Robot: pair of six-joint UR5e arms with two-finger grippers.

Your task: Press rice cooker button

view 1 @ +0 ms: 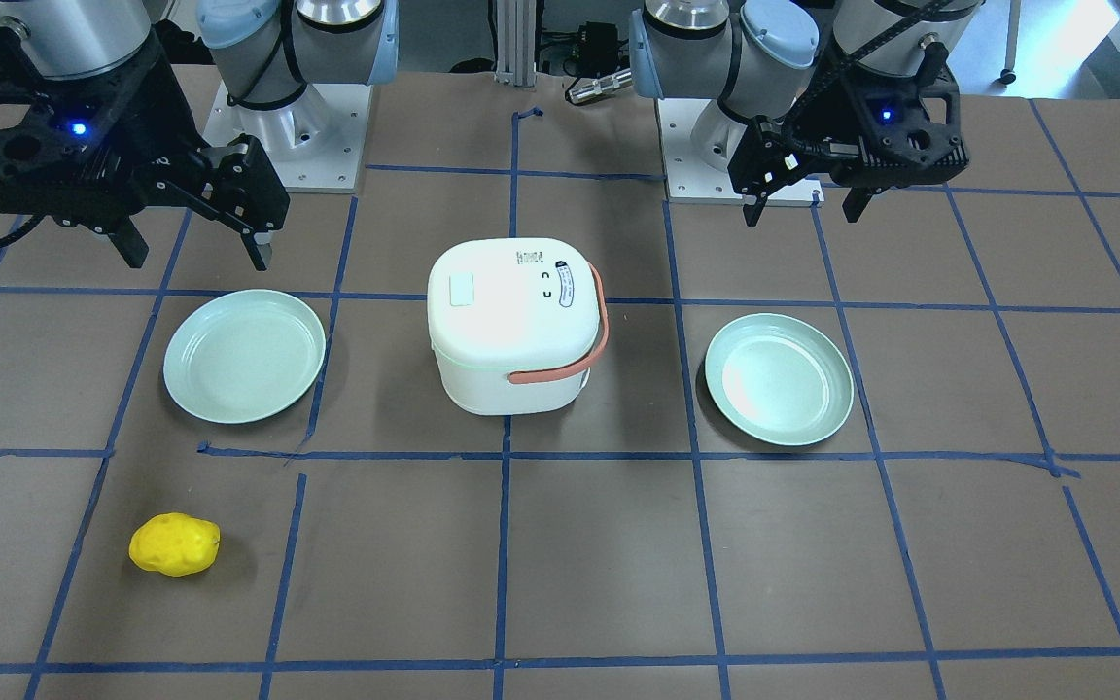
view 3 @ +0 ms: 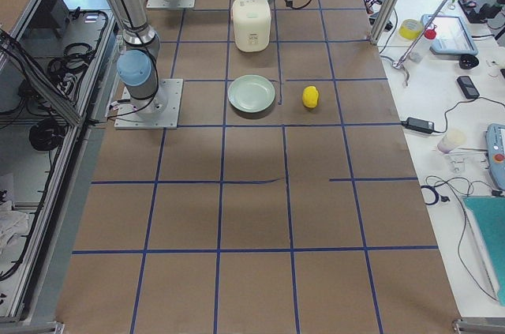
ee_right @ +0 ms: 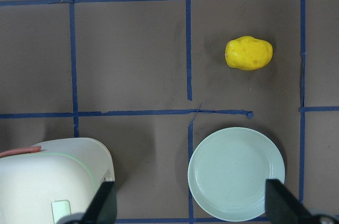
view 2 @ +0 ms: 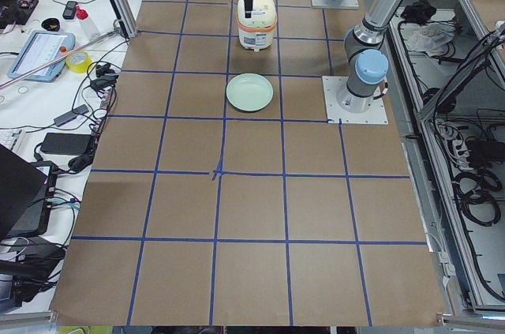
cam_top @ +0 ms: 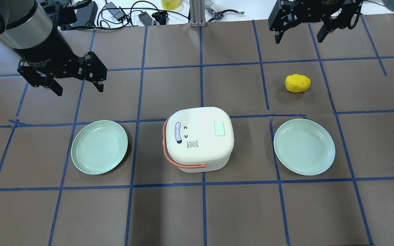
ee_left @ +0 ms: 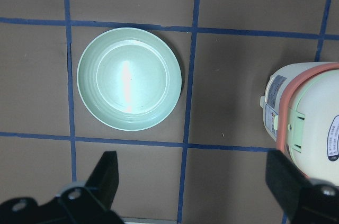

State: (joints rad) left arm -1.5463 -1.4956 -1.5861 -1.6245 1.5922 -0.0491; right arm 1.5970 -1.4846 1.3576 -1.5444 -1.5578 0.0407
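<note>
Rice cooker (cam_top: 198, 138) sits mid-table, button (cam_top: 219, 128) on its lid; left gripper (cam_top: 79, 88) hovers at its ten o'clock, jaws apart; right gripper (cam_top: 299, 37) at one o'clock, likewise spread.

We are noting a left plate (cam_top: 99, 147) and a right plate (cam_top: 304, 147), both pale green, lying well apart on the brown table (cam_top: 169, 218). A yellow lumpy object (cam_top: 297, 83) is sitting on the far side of the right plate, not touching it. Blue tape (cam_top: 201, 85) is gridding the table.
</note>
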